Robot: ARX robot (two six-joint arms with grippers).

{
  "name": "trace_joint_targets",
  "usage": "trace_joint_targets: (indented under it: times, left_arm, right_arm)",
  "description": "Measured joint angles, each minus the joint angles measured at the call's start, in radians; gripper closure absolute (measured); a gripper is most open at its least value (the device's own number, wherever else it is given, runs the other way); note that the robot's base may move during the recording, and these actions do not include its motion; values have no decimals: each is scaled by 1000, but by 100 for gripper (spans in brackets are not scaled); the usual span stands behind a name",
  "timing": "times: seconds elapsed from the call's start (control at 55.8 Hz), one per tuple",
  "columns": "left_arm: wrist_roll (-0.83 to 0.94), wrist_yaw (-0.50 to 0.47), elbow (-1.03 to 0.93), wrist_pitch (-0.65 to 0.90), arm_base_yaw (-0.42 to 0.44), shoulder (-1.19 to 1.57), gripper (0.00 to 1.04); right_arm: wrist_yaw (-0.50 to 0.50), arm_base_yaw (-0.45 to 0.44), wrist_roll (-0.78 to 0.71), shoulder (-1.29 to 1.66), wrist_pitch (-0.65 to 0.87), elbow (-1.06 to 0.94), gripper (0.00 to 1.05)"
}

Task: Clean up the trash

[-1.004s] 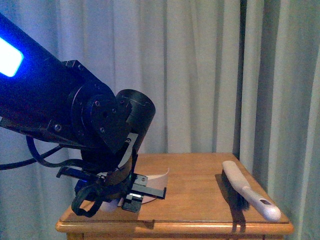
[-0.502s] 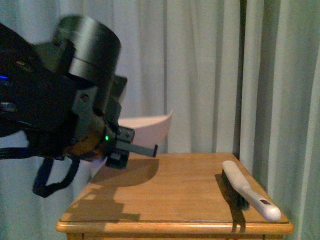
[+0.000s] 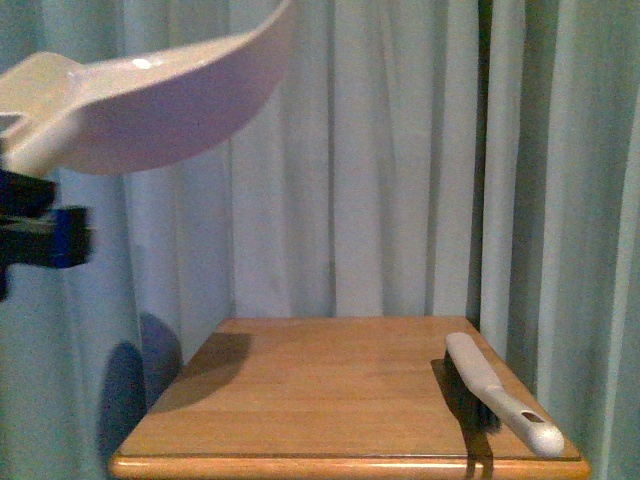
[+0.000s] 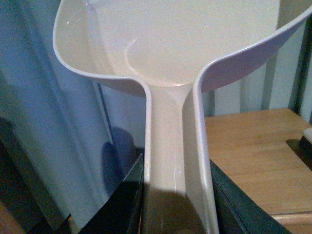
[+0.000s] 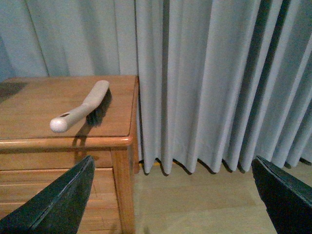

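Dustpan (image 3: pixel 150 95) clamped by its handle in the left claw (image 4: pixel 176 195), held high at 10 o'clock, mouth tipped up, likely to stop spills; right claw (image 5: pixel 170 195) spread wide, empty; brush (image 3: pixel 495 390) parked at 4 o'clock on the desk (image 3: pixel 320 380); tissue wad nowhere in sight.

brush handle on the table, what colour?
Cream-white brush handle; shows best in the right wrist view.

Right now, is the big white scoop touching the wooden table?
Apart. The front view shows the dustpan high up, with a wide stretch of curtain between it and the table below.
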Motion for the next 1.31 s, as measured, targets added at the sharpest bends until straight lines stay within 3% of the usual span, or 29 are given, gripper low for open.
trace_joint_targets:
  times: [0.215,0.502,0.627,0.735,0.771,0.789,0.842,0.896,0.932,1.129,1.308]
  left_arm:
    - [-22,44,-185,-86,65,-347,76]
    - [-57,171,-234,-265,201,-690,76]
    - [-87,215,-243,-309,277,-739,76]
    - [-96,217,-251,-311,286,-739,76]
    - [-97,222,-251,-311,286,-739,76]
    - [-97,223,-251,-311,286,-739,76]
    - [-98,220,-252,-311,286,-739,76]
    - [-98,222,-252,-311,287,-740,76]
    - [-99,222,-252,-311,287,-740,76]
    - [-100,221,-252,-311,287,-740,76]
    - [-100,221,-252,-311,287,-740,76]
  right_arm:
    - [0,0,0,0,0,0,7]
    - [0,0,0,0,0,0,7]
    - [0,0,0,0,0,0,7]
    - [8,2,-3,1,1,0,7]
    - [212,65,-36,44,18,6,7]
    - [360,118,-43,90,18,16,7]
    - [548,193,-54,170,29,29,7]
    - [658,241,-51,249,39,44,7]
    - [679,251,-48,299,51,59,7]
    - [544,255,55,666,77,297,7]
    - [369,249,223,999,-73,587,7]
